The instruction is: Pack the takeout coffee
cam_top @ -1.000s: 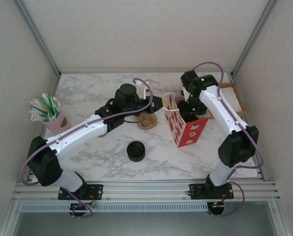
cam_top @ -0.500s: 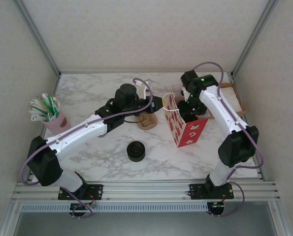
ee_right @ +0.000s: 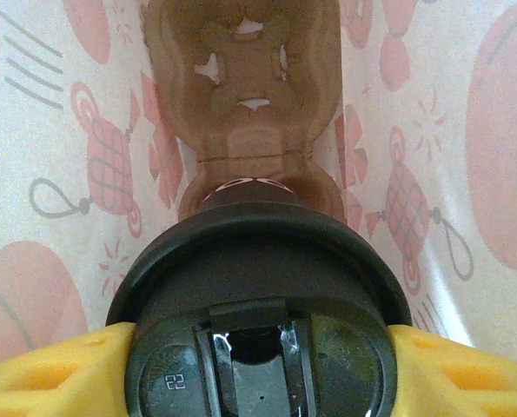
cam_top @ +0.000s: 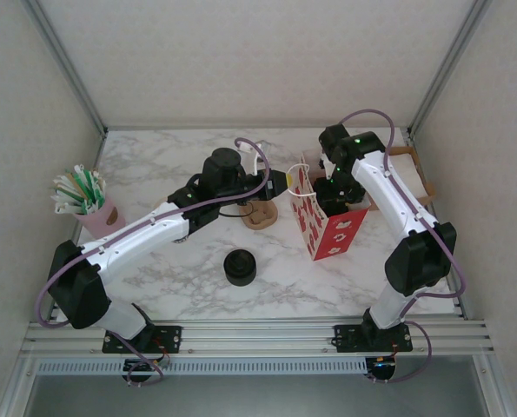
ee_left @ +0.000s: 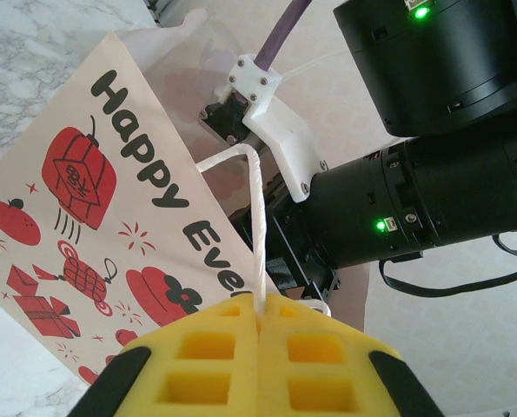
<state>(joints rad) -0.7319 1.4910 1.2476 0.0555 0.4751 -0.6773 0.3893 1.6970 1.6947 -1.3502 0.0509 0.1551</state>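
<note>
The takeout coffee (ee_right: 260, 287) shows from above as a round black lid, and the cup body under it is mostly hidden. My right gripper (ee_right: 260, 363) is shut on it, yellow fingers (ee_right: 45, 375) pressed against both sides of the lid. It hangs inside the red-and-white gift bag (cam_top: 329, 228), over a brown cardboard cup carrier (ee_right: 241, 95) on the bag's bottom. My left gripper (ee_left: 260, 306) is shut on the bag's white string handle (ee_left: 256, 217) and holds the bag's left side (ee_left: 76, 226) up. In the top view the left gripper (cam_top: 280, 184) sits at the bag's left rim and the right gripper (cam_top: 332, 193) reaches down into the mouth.
Another takeout coffee with a black lid (cam_top: 239, 267) stands in front of the bag. Another cardboard carrier (cam_top: 261, 213) lies under the left arm. A pink cup of straws (cam_top: 91, 207) stands far left. A brown tray (cam_top: 412, 169) sits at the back right.
</note>
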